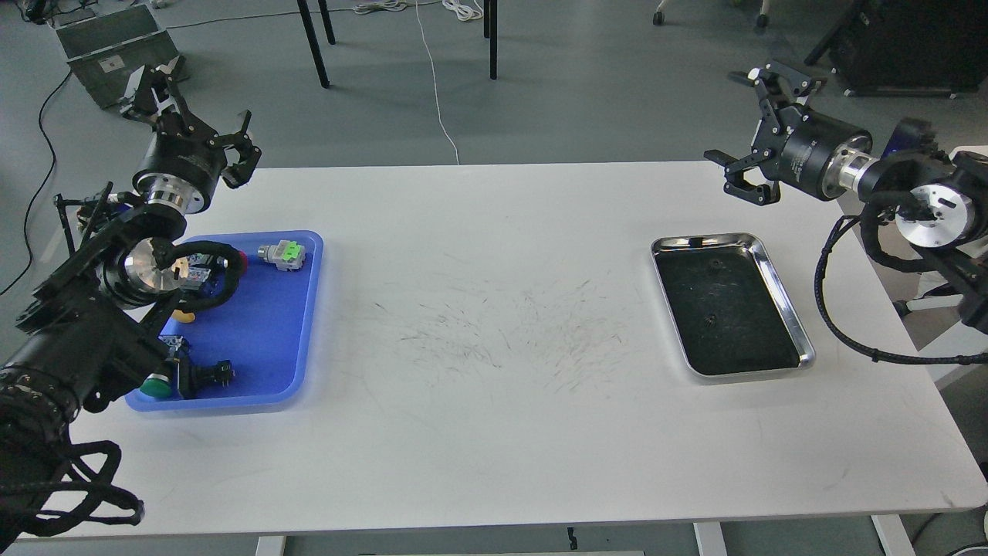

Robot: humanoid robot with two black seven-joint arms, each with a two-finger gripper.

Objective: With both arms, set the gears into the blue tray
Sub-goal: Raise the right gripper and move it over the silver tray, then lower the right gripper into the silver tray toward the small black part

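Steel tray (779,305) on the white table (494,432) holds two small dark gears (715,266) on its dark floor, well apart from the blue tray (282,340) at the far left; the left gripper (202,116) and right gripper (752,135) both hover with fingers spread wide, holding nothing.

Blue tray (270,347); shiny steel tray (783,309) with dark floor; white table (494,448); black gears (707,322).
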